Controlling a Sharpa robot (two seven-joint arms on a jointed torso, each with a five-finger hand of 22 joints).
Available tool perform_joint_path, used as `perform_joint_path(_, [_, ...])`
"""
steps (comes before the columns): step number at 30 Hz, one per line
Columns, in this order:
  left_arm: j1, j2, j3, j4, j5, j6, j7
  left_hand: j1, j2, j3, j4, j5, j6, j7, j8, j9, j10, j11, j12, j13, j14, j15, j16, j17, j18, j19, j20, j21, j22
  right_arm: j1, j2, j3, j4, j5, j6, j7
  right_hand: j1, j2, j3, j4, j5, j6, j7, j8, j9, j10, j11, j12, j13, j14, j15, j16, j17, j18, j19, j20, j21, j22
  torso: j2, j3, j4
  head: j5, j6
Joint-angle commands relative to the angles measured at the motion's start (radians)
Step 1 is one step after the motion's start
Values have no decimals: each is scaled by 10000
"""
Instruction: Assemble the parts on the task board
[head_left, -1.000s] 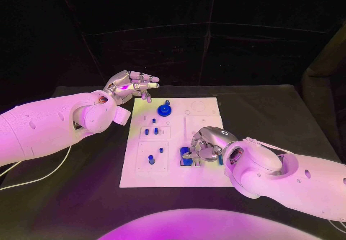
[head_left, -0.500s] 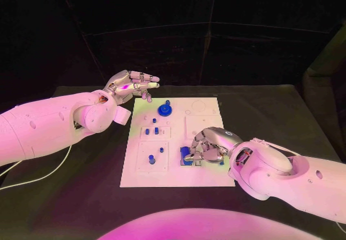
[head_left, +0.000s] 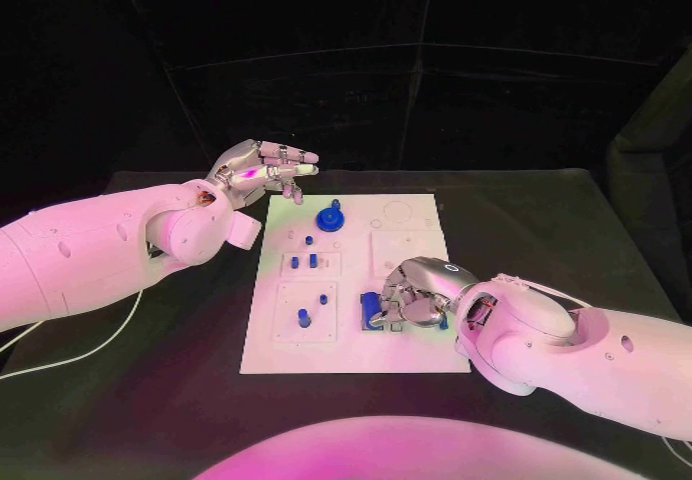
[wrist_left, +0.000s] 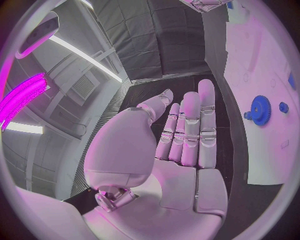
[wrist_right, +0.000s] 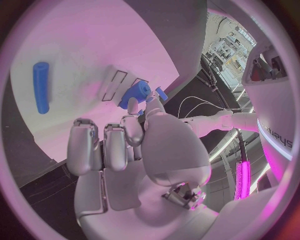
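Note:
The white task board (head_left: 414, 222) lies in the middle of the black table. My right hand (head_left: 413, 293) hovers low over its near right part, fingers curled down onto a blue part (head_left: 372, 306) lying there. In the right wrist view the thumb and a fingertip (wrist_right: 131, 121) meet at this blue part (wrist_right: 136, 93). My left hand (head_left: 265, 167) is raised beyond the board's far left corner, fingers apart, holding nothing. The left wrist view shows its fingers (wrist_left: 190, 125) straight. A blue gear (head_left: 330, 219) sits at the board's far left.
Small blue pegs (head_left: 302, 262) stand in the board's left column, with another (head_left: 303, 319) nearer me. A blue rod (wrist_right: 41, 87) lies on the board. A white cable (head_left: 80, 358) crosses the table at the left.
My right hand has stayed at the blue part, and its forearm has shifted a little. The left hand has stayed in place.

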Motion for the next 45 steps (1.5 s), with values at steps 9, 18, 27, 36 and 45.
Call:
perform_joint_path(9, [16, -2, 3, 7, 20, 98, -17, 28, 116, -24, -42, 54, -40, 44, 40, -19, -99, 14, 53, -18, -103, -15, -17, -36, 138, -92, 5, -65, -24, 10, 201, -2, -179, -130, 230, -4, 123, 225, 51, -82, -82, 94, -85, 65, 27, 78, -80, 29, 39, 613, -86, 103, 159, -107, 106, -32, 103, 104, -4, 4, -17, 23, -11])
perform_joint_path(18, [17, -17, 3, 13, 20, 96, -33, 41, 119, -22, -52, 54, -52, 49, 36, -21, -106, 17, 57, -20, -107, -15, -14, -42, 138, -92, 5, -66, -25, 10, 146, -2, -212, -225, 225, -180, 123, 244, 57, -85, -88, 100, -88, 64, 27, 85, -84, 41, 49, 615, -88, 110, 169, -108, 109, -34, 107, 112, -7, 2, -13, 35, -13])
perform_joint_path(27, [17, -27, 2, 10, 20, 95, -46, 41, 119, -22, -52, 54, -52, 49, 36, -21, -106, 17, 57, -20, -107, -15, -14, -42, 138, -92, 5, -66, -25, 10, 6, -2, -210, -264, 387, -237, -40, 80, -112, -110, -137, 116, -67, 38, 30, 92, -71, 8, 39, 610, -86, 98, 156, -109, 103, -40, 105, 111, -9, 2, -14, 27, -27])
perform_joint_path(36, [17, -36, 2, 12, 20, 102, -66, 41, 119, -22, -52, 54, -52, 49, 36, -21, -106, 17, 57, -20, -107, -15, -14, -42, 138, -92, 5, -66, -25, 11, -187, -3, -149, -210, 178, -130, -897, -390, -883, 209, -215, 132, -43, 42, 86, 109, -44, -13, 58, 602, -64, 86, 152, -107, 92, -23, 97, 107, -12, 6, -28, 7, -17])
perform_joint_path(45, [17, -66, 1, 33, 19, 95, -58, 61, 123, -19, -67, 54, -61, 54, 35, -22, -116, 20, 63, -23, -112, -14, -10, -52, 138, -92, 4, -69, -27, 9, -972, -4, 325, 496, -990, 567, -586, -102, -890, 104, -86, -200, 72, -222, 16, 24, 38, -189, -28, 564, -11, -46, -32, -75, 11, 7, 8, -63, -16, 3, -15, -36, 19])
